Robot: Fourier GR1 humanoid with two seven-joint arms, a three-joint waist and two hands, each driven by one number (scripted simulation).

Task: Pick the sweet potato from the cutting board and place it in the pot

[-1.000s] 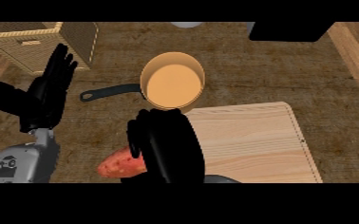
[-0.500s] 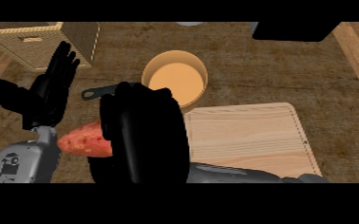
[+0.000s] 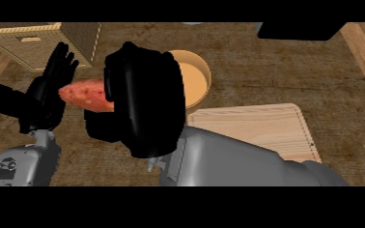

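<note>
Right robot hand (image 3: 146, 101) at frame ctr was curled round sweet potato (image 3: 87, 95), which stuck out to its left; left robot hand (image 3: 50, 89) rested open at left edge.

The right robot hand (image 3: 146, 101) covered the sweet potato's (image 3: 85, 95) right end and most of the pot's (image 3: 200, 79) left side. The cutting board's (image 3: 257, 125) lower left sat hidden under the forearm (image 3: 235, 164).

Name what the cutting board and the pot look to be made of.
Cutting board: pale wood, matte, with faint lengthwise grain lines. Pot: tan, smooth and matte, with no grain or shine; perhaps ceramic or enamel, but the look leaves it open.
</note>
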